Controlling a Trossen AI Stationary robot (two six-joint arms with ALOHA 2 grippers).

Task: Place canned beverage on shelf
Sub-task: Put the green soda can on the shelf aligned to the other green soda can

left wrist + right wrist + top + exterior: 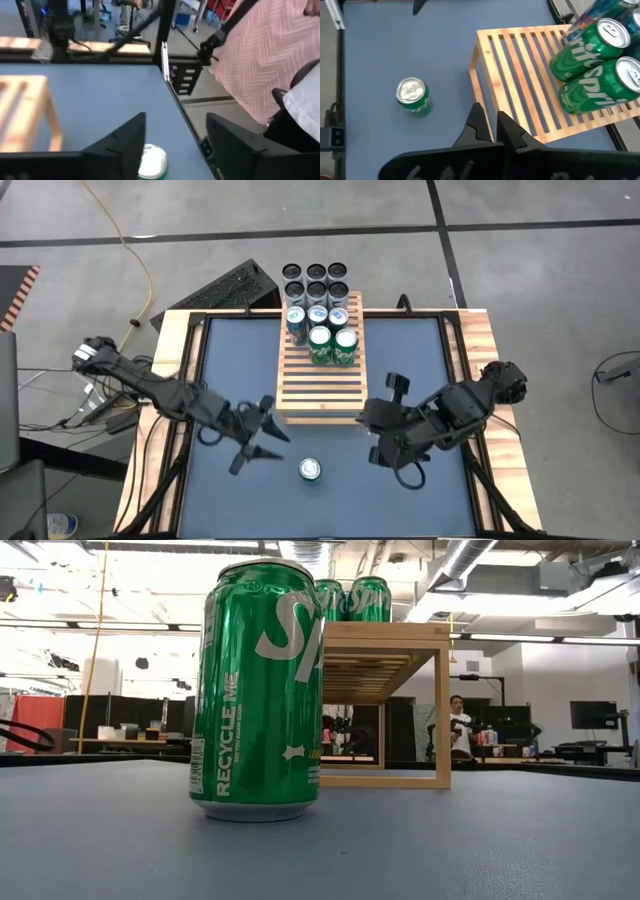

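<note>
With the left end effector (262,434) released beside the upright green can (310,470) on the counter (230,370) near the shelf (320,385), an off-centre approach risks toppling it.

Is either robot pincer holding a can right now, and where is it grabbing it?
Nothing is held. The left pincer is open beside the green can on the table, not touching it. The right pincer is shut and empty.
</note>
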